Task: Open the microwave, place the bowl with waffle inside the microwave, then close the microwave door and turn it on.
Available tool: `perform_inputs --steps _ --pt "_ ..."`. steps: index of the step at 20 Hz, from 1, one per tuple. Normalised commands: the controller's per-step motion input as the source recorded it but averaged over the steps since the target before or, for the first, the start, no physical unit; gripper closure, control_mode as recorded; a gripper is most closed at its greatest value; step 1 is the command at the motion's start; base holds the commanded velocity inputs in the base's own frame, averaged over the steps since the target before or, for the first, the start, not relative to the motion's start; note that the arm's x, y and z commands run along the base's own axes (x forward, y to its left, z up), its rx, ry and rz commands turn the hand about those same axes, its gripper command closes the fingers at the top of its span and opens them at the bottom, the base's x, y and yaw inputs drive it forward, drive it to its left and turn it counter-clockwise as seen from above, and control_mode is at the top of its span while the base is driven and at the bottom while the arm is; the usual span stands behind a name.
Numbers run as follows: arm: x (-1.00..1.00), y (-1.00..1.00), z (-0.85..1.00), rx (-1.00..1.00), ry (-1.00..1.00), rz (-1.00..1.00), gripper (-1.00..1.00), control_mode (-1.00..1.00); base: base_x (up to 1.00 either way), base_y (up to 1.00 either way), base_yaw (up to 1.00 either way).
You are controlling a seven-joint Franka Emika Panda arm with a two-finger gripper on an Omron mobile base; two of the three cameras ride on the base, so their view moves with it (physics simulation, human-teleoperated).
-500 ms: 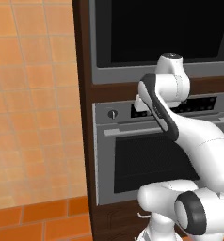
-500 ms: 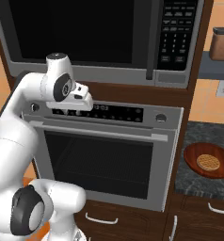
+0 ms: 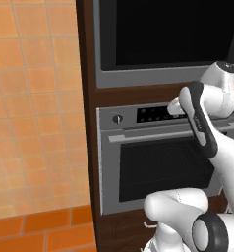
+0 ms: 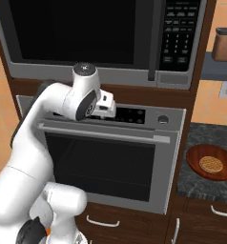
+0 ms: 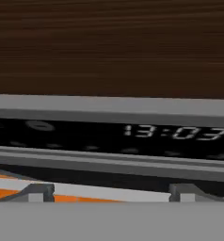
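The microwave [image 4: 106, 40] sits above the end effector [image 4: 106, 106], built into dark wood, with its wide black glass door [image 4: 77, 31] closed and a keypad panel [image 4: 180, 33] above and to the right of the end effector. The end effector is empty, its fingers spread wide, and it points at the control strip of the grey oven [image 4: 106, 157] directly in front of it, close to the clock display [image 5: 175, 132] seen in the hand view. The oven's bar handle [image 4: 103, 132] runs just below the end effector. Down and well to the right, on the dark stone desk [image 4: 191, 178], rests the brown bowl [image 4: 211, 163] with the waffle [image 4: 211, 164] inside it.

Judging from this pose, opening the door has not begun, and the main risk is the wrong appliance. The end effector is level with the oven, so closing on the nearest bar would pull the oven door instead. Rising too near the cabinet could scrape the wood strip between the two appliances. A slip on the glossy door edge is also possible.
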Motion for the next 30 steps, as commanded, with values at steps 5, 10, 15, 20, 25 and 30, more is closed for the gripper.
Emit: perform_inputs --steps 5,10,15,20,25,30 --pt "-0.37 -1.00 0.25 0.16 -0.22 0.19 -1.00 -1.00 0.00 0.00 0.00" --pt "-0.45 -1.00 0.85 0.27 -0.38 0.09 -1.00 -1.00 0.00 0.00 0.00" --pt "-0.15 -1.00 0.88 0.30 -0.26 0.00 -1.00 -1.00 0.00 0.00 0.00" --pt "-0.01 -0.70 0.65 0.14 -0.15 0.00 -1.00 -1.00 0.00 0.00 0.00" --pt "0.04 -0.08 0.23 0.09 -0.40 0.00 -1.00 -1.00 0.00 0.00 0.00" --pt "0.02 0.38 0.28 0.00 -0.29 -0.05 -1.00 -1.00 0.00 0.00 0.00"
